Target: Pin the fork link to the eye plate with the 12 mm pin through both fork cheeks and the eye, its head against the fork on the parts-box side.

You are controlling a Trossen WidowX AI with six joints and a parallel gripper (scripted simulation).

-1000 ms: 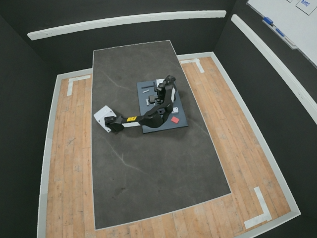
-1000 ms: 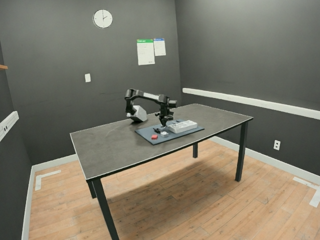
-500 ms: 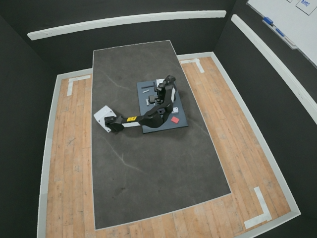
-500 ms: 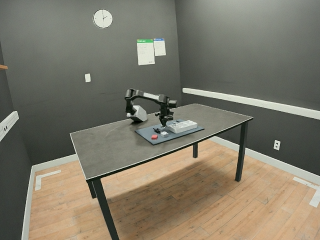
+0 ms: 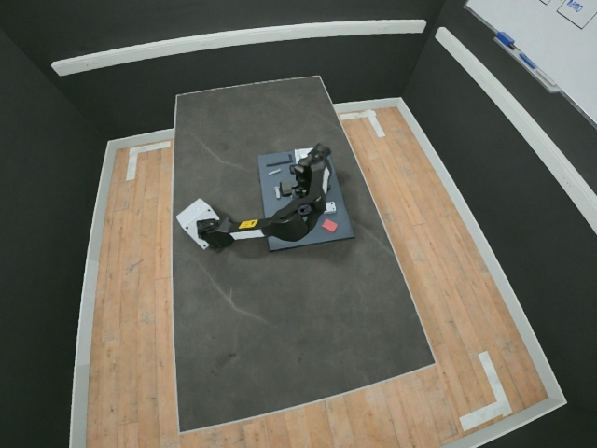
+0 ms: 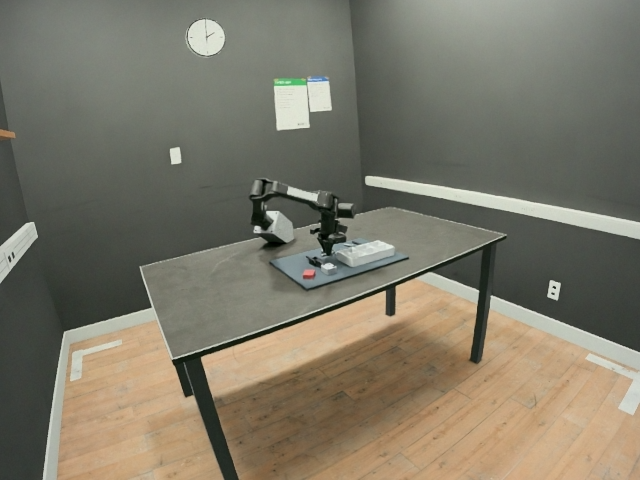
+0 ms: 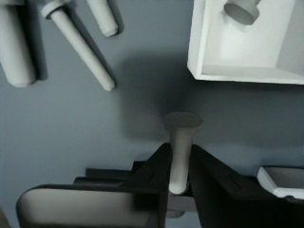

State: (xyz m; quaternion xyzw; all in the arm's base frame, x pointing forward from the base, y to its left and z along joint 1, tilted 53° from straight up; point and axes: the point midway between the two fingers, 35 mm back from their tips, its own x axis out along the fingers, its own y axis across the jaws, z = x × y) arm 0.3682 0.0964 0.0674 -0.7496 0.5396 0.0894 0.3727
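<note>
Between the jaws, headed pin, tip shadowed.

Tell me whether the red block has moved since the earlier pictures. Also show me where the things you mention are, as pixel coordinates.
No. The red block (image 5: 329, 225) (image 6: 309, 273) lies in the same spot on the blue-grey mat (image 5: 308, 237) (image 6: 289, 264), near its corner.
</note>
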